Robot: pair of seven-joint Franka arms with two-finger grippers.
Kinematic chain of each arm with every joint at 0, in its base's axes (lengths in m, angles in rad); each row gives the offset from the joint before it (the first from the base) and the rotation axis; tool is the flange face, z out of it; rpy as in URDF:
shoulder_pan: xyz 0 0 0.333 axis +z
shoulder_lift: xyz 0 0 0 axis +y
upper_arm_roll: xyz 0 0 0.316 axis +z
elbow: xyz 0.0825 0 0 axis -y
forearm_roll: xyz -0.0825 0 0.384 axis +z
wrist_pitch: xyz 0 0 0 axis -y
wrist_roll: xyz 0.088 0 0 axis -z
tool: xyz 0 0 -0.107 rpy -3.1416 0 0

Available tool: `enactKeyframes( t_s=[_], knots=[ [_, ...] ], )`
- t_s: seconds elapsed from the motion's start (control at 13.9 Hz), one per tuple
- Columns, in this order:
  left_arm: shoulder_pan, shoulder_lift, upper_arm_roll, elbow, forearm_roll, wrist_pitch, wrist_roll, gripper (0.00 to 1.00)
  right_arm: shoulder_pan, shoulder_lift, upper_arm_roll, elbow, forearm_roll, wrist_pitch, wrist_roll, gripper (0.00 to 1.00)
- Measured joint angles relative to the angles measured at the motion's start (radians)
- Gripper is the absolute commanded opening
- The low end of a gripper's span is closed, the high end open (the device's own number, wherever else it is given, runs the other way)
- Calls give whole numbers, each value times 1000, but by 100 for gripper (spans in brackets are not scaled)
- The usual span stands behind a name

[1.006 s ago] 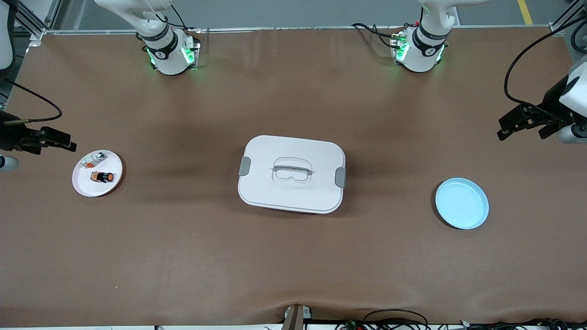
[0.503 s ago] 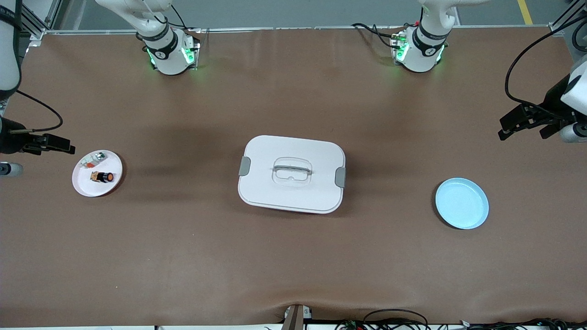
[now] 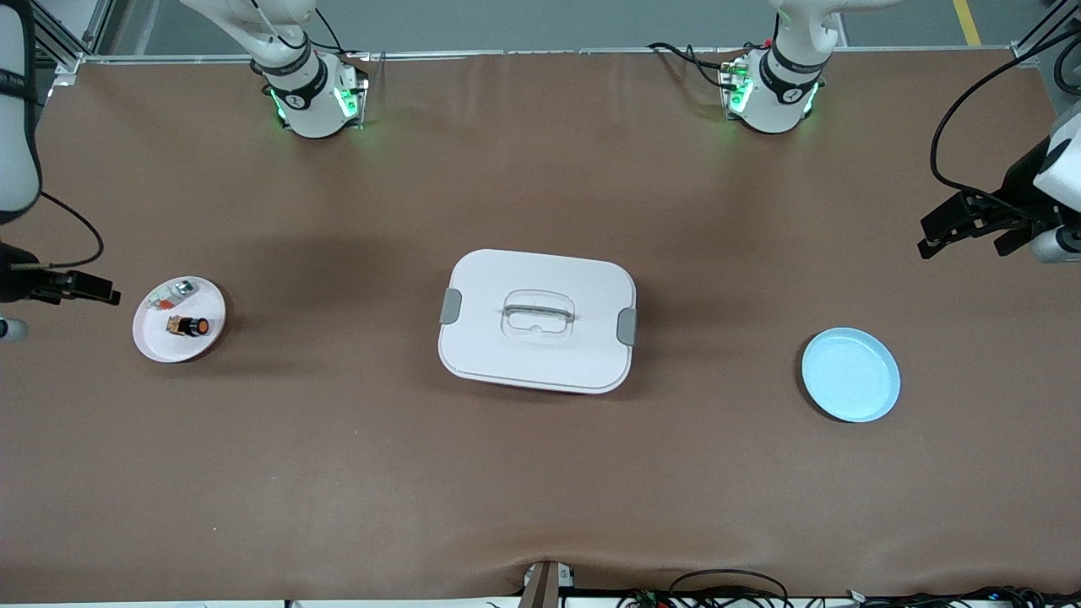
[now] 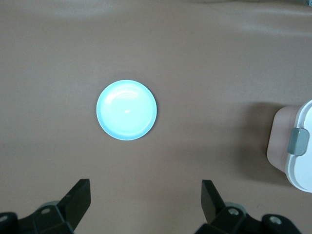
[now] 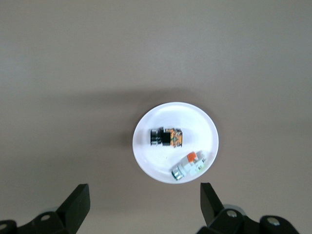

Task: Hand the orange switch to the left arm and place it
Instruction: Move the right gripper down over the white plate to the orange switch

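Right wrist view: right end effector (image 5: 141, 202) spread wide, nothing in it, hung over bare surface (image 5: 73, 73) beside white plate (image 5: 148, 165). Orange switch (image 5: 165, 137) lay on side in that plate, silvery part with red bit (image 5: 189, 165) just beside it. Left end effector (image 4: 145, 201) also wide apart, empty, above surface near blue plate (image 4: 126, 110). Box (image 3: 537, 320) sat mid-surface between both plates, lid on.
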Motion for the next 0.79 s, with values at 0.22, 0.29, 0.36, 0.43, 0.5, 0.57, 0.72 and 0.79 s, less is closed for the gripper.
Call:
enactKeyframes(
  t_s=[0.22, 0.29, 0.36, 0.43, 0.5, 0.57, 0.72, 0.79],
  knots=[
    [0, 2, 0, 0, 0, 0, 0, 100, -1, 56, 1, -85, 0, 190, 0, 100],
    [0, 3, 0, 0, 0, 0, 0, 100, -1, 65, 1, -127, 0, 251, 0, 100],
    [0, 4, 0, 0, 0, 0, 0, 100, -1, 72, 1, -163, 0, 289, 0, 100],
    [0, 5, 0, 0, 0, 0, 0, 100, -2, 79, 1, -184, 0, 309, 0, 100],
    [0, 5, 0, 0, 0, 0, 0, 100, -6, 89, 0, -195, 0, 324, 0, 100],
    [0, 5, 0, 0, 0, 0, 0, 100, -12, 100, 0, -199, 0, 336, 0, 100],
    [0, 5, 0, 0, 0, 0, 0, 100, -24, 123, 0, -203, 0, 345, 0, 100],
    [0, 5, 0, 0, 0, 0, 0, 100, -27, 133, 0, -204, 0, 349, -2, 100]
  ],
)
